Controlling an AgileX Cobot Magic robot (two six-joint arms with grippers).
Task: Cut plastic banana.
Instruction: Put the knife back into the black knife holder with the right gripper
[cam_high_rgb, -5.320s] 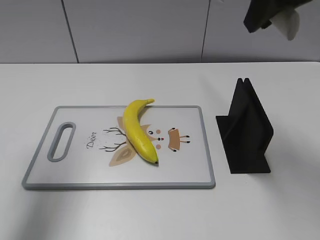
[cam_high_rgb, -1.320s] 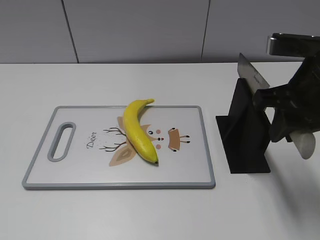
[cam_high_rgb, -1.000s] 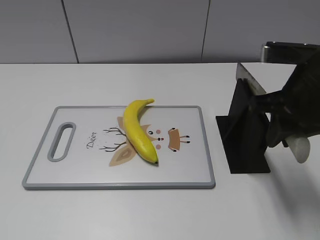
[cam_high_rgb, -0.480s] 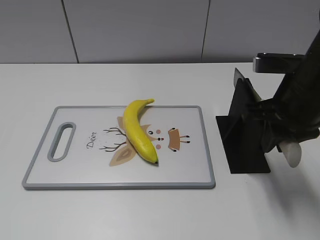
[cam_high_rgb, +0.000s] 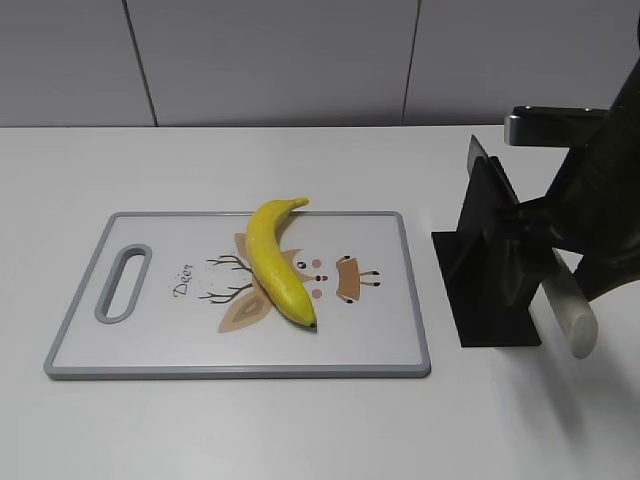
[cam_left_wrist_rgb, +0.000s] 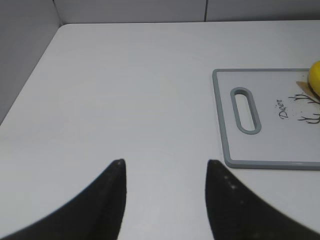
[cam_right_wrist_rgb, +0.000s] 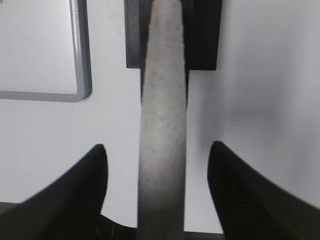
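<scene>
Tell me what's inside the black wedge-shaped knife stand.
A knife: its blade pokes out behind the black stand, its pale grey handle in front. The mid-blade is hidden inside.

1. You have bare worktop (cam_high_rgb: 250, 420) all around the cutting board (cam_high_rgb: 150, 345).
2. A black knife stand (cam_high_rgb: 490, 270) rises just right of the board.
3. The right claw (cam_right_wrist_rgb: 157, 160) crowds that stand, knife handle (cam_high_rgb: 568, 312) jutting out.

banana (cam_high_rgb: 276, 262) lies on cutting board (cam_high_rgb: 150, 340); knife stand (cam_high_rgb: 490, 265) right of it.
</scene>
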